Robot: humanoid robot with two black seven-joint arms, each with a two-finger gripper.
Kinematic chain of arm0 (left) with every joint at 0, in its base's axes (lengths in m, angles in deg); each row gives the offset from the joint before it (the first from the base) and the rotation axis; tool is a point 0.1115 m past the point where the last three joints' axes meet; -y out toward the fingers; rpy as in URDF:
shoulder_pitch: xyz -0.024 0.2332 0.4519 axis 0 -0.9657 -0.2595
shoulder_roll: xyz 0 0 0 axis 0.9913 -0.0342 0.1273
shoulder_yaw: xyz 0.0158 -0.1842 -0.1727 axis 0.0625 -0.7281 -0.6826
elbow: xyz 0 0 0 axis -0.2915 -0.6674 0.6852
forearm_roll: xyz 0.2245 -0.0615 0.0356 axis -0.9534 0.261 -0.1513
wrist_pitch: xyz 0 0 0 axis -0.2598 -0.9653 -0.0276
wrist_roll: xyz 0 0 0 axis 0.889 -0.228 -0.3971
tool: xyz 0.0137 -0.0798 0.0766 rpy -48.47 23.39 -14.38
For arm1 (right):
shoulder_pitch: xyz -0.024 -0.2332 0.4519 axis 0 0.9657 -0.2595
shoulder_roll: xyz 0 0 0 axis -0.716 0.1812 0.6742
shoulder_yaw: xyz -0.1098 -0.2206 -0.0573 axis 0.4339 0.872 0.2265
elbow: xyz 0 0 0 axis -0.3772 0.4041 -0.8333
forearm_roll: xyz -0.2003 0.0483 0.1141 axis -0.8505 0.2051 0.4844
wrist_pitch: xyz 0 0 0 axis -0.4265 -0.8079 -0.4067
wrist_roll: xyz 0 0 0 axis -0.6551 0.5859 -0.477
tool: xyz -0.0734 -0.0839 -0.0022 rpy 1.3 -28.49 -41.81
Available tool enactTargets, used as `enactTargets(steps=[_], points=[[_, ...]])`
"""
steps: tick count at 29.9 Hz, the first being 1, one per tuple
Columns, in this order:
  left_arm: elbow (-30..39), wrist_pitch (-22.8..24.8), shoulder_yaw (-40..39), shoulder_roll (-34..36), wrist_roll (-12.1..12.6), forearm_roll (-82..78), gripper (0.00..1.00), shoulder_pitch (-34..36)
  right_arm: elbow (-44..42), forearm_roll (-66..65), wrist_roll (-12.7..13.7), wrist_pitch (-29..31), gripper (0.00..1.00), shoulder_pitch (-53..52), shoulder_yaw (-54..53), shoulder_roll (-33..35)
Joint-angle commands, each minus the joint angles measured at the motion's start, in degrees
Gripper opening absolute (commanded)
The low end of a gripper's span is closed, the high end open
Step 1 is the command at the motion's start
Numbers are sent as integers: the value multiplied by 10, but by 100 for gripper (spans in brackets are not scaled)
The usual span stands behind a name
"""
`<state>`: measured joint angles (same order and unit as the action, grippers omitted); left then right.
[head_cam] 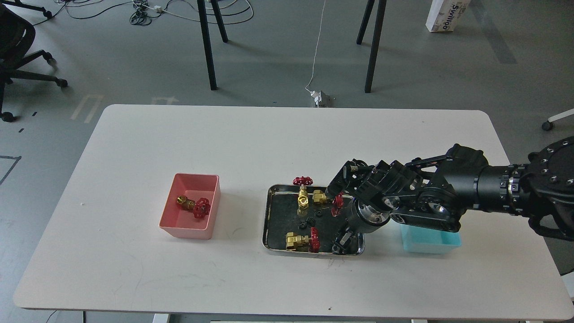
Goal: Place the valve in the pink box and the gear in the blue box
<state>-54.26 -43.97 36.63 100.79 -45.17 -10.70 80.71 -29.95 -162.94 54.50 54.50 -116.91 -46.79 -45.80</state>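
Note:
The pink box (185, 232) stands at the table's left-middle with one valve (196, 206) lying in it. Three more valves lie in the steel tray (265, 220): one at the back (303, 192), one next to it partly behind my arm (331, 199), one at the front (303, 240). Small black gears (307, 222) lie in the tray's middle. My right gripper (341, 242) points down into the tray's front right corner; its fingers are dark and too small to tell apart. The blue box (426, 246) sits right of the tray, mostly hidden under my right arm. The left arm is out of view.
The white table's (134, 157) front edge is near the tray. Chair and table legs, cables and a cardboard box are on the floor beyond the table's far edge.

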Motion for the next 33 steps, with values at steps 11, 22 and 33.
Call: enactTargets(steps=[11,22,33], points=[[0,1,0,-2,1,-1,98,0,72,83,5,0,10,-110,-74,134],[0,0,0,1,-1,1,98,0,207,63,15,0,11,-93,-49,402],[0,2,0,1,0,0,98,7,168,34,15,0,22,-16,-63,405]])
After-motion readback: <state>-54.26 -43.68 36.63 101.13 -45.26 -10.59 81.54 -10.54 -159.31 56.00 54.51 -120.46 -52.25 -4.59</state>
